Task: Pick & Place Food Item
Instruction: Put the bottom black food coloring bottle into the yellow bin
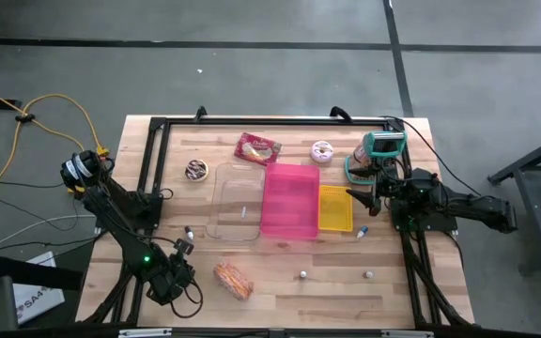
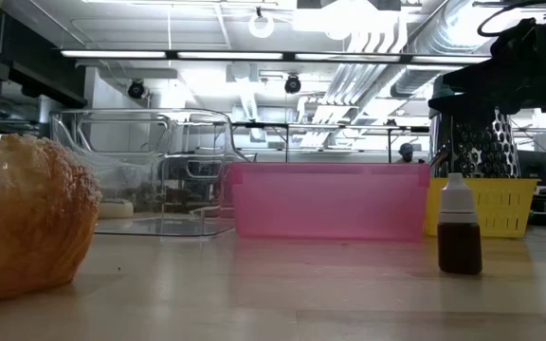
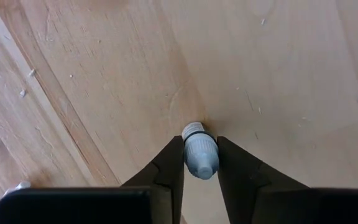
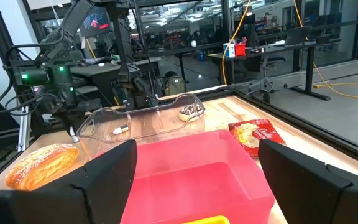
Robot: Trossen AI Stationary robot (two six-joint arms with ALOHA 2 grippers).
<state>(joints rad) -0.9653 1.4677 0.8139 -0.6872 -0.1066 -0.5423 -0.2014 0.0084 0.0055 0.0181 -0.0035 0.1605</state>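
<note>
A sugared bread roll (image 1: pixel 233 279) lies on the wooden table near its front edge, big at the left of the low view (image 2: pixel 27 218). Just left of it my left gripper (image 1: pixel 182 252) points steeply down, shut on a small bottle (image 3: pixel 200 155) with a grey-blue cap. At the table's right, my right gripper (image 4: pixel 197 180) hovers level and open at the yellow basket, with nothing between its fingers. A red food packet (image 1: pixel 256 147), a frosted donut (image 1: pixel 322 150) and a dark pastry (image 1: pixel 196 170) lie along the far side. My left gripper pinches the small bottle's grey-blue cap (image 3: pixel 201 163) between its two fingers (image 3: pixel 171 169), which come from above, slanting steeply down. The bottle's whitish far end (image 3: pixel 193 129) meets the table. Whether it stands upright or lies down, I cannot tell.
A clear plastic container (image 1: pixel 238 202), the pink bin and a yellow basket (image 1: pixel 335 207) stand side by side mid-table. Other small bottles (image 1: pixel 303 275) (image 1: pixel 368 275) (image 2: pixel 460 227) stand near the front. A teal-topped item (image 1: pixel 383 150) sits at the far right.
</note>
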